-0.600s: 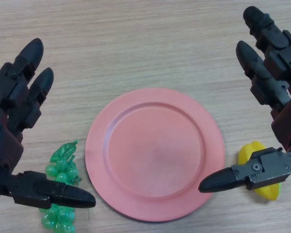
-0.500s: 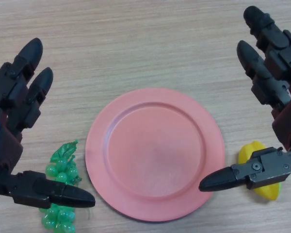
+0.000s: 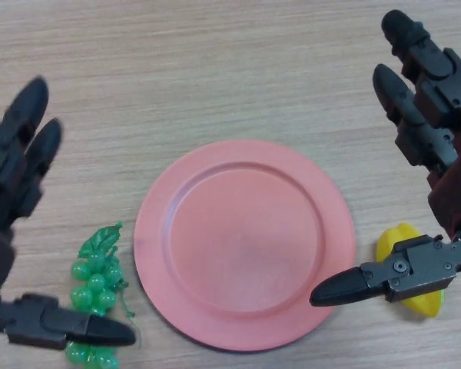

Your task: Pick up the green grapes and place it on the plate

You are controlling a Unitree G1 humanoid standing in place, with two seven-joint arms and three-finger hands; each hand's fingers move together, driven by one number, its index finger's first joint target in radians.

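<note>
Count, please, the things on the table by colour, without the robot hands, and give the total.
Green: 1, the green grapes
Pink: 1, the plate
Yellow: 1, the yellow object, partly hidden behind the right robot hand
Total: 3

left hand (image 3: 8,231) — fingers spread, right hand (image 3: 438,177) — fingers spread

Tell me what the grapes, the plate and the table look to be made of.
Green grapes: likely plastic, glossy and translucent, with bright glints on the beads and a moulded leaf.
Pink plate: probably plastic or melamine, with an even colour and a smooth, soft sheen.
Table: wood or wood-look laminate, with fine straight grain lines and a matte finish; which one cannot be told.
</note>
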